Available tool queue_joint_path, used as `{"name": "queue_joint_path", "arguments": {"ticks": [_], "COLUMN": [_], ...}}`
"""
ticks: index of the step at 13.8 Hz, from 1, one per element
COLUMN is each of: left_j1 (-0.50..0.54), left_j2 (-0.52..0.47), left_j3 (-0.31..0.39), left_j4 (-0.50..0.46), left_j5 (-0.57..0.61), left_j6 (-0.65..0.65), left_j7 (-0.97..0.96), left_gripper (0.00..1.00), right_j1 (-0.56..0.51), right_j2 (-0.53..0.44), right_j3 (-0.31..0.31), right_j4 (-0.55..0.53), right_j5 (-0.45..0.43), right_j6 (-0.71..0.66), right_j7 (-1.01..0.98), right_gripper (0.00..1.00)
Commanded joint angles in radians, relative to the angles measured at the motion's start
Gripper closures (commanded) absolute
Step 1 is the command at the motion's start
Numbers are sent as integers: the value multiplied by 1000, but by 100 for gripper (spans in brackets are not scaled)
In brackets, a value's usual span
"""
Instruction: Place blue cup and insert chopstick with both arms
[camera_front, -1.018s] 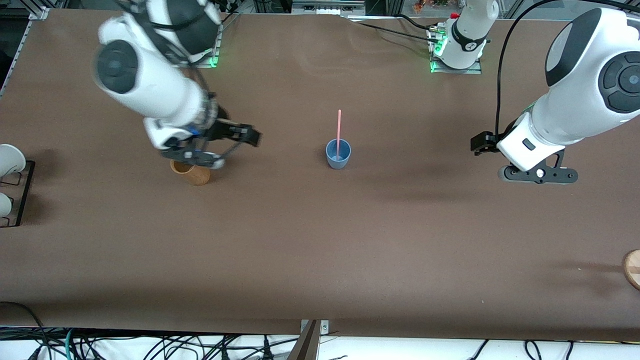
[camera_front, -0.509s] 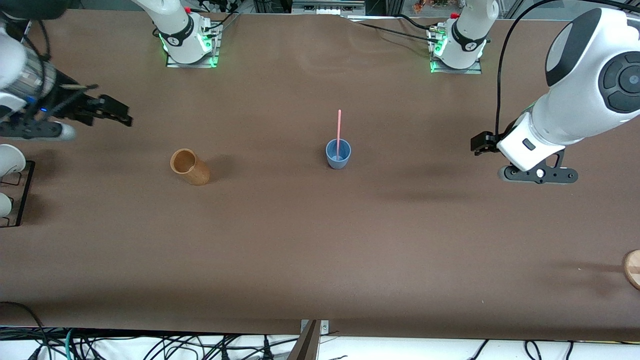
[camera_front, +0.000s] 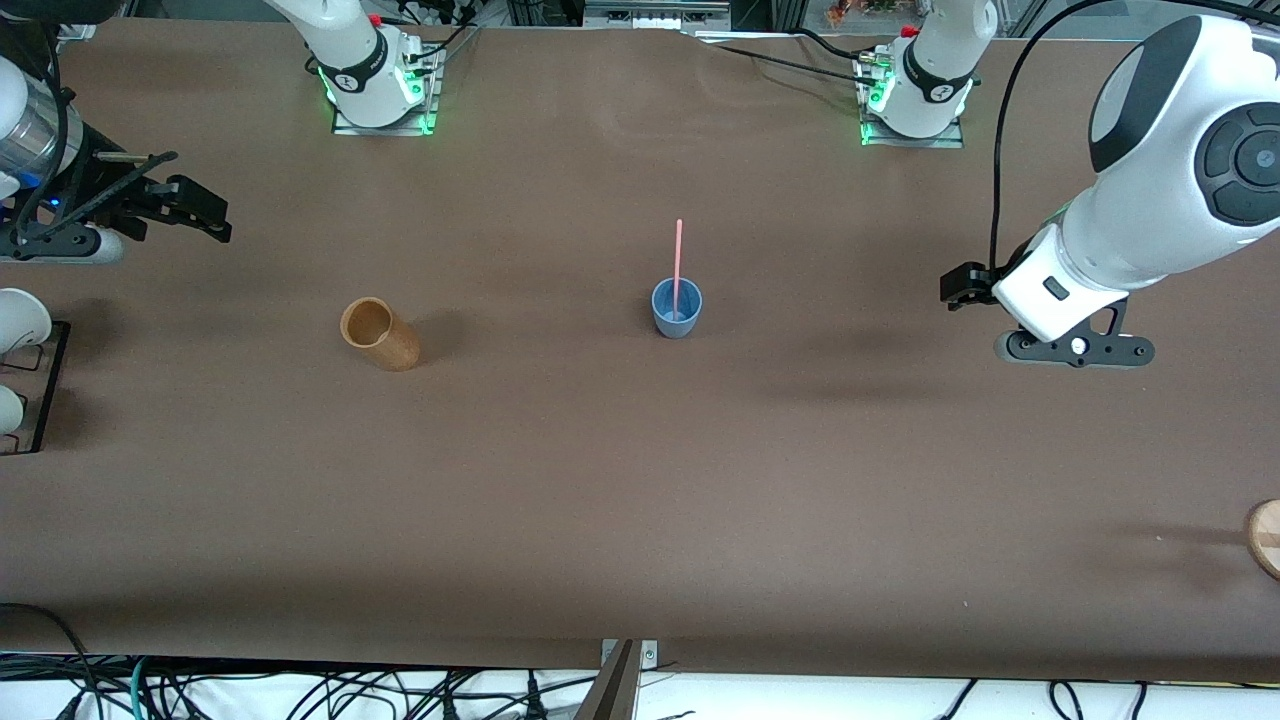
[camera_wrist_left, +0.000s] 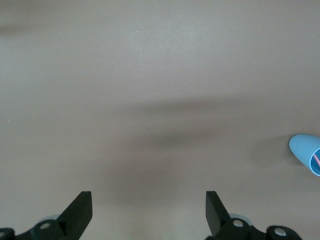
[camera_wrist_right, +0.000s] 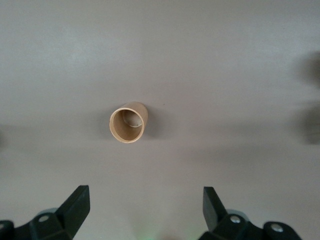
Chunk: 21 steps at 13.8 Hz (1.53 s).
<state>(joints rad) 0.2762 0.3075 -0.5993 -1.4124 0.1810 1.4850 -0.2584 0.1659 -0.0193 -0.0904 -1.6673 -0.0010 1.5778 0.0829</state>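
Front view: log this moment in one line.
chopstick in blue cup | left gripper open, empty | right gripper open, empty | wooden cup upright

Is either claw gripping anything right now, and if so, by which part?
Nothing is held. The left claw and right claw are both open and empty over bare table. The pink chopstick stands in the blue cup, untouched.

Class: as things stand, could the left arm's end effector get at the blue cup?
Probably yes. The left end effector is open over bare table, and nothing lies between it and the blue cup; only the chopstick standing in the cup needs care.
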Motion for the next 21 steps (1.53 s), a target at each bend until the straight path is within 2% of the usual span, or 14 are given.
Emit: {"name": "queue_joint_path", "arguments": {"ticks": [1,8,13,17,19,21], "left_j1": [0,0,11,69,49,-94], "left_j2": [-4,-2,5,-22,-104,-160], "left_j3": [-5,-4,4,-8,47,238], "left_j4": [13,20,108,116,89,46], "left_j5": [-17,-15,-15,-61,-112,-155], "left_j6": [-22,-22,-22,-15,24,29], "left_j7": [18,21,13,30,83,112], "left_gripper": [0,0,0,0,0,0], "right_j1": [-5,17,23,23,29,32], "right_j2": [-22,24,39,38,38,38], "right_j3": [15,15,20,21,21,23], "right_j4": [-17,67,84,89,90,90], "right_j5": [-17,-7,-11,-13,-13,-11], "right_j6": [-4,-29,-30,-41,-41,-42], "right_j7": [-2,-6,-8,-6,-6,-6], "right_gripper": [0,0,0,0,0,0]}}
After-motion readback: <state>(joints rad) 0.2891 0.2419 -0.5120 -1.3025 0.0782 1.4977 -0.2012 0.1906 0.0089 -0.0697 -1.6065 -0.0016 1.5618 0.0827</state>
